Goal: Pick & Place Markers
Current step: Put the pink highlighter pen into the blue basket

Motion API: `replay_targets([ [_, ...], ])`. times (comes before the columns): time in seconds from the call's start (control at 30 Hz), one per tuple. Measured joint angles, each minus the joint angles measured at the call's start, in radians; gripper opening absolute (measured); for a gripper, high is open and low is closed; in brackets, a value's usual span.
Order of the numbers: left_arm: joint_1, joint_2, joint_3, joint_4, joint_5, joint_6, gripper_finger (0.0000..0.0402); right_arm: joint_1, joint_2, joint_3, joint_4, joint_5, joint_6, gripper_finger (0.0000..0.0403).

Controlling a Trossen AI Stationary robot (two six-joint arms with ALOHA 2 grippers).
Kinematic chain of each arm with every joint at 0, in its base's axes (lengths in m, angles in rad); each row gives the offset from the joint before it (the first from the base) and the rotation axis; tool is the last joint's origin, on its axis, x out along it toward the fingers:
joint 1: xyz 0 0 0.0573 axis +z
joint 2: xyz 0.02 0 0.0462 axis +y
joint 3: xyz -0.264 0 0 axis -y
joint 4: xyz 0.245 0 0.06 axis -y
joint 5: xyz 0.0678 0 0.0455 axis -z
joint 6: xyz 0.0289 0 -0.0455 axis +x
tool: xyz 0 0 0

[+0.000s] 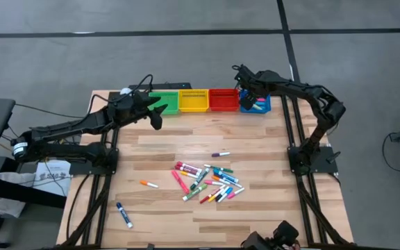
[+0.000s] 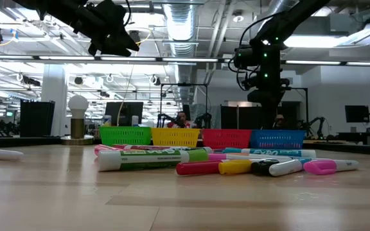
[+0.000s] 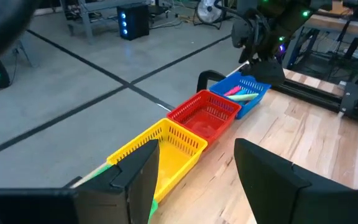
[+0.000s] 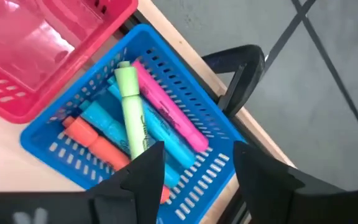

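Several markers [image 1: 207,182] lie in a loose pile on the table's middle, with single ones apart: orange [image 1: 148,184], blue and white [image 1: 123,214], purple [image 1: 220,154]. The blue bin [image 4: 135,134] at the far right holds several markers: green, pink, teal, orange. My right gripper [image 4: 194,165] hangs open and empty just above the blue bin [image 1: 255,103]. My left gripper [image 3: 194,165] is open and empty above the green bin [image 1: 162,102], at the far left of the bin row.
Four bins stand in a row along the far edge: green, yellow [image 1: 193,101], red [image 1: 223,101], blue. The red bin [image 3: 204,115] and the yellow bin [image 3: 173,152] look empty. Bare wood lies between the bins and the pile.
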Motion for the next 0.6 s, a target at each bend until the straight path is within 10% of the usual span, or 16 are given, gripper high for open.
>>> replay_targets([
  [0.6, -0.18, 0.0, 0.0, -0.049, 0.099, -0.03, 0.0208, 0.196, -0.306, 0.0, 0.175, -0.143, 0.188, 0.0183],
])
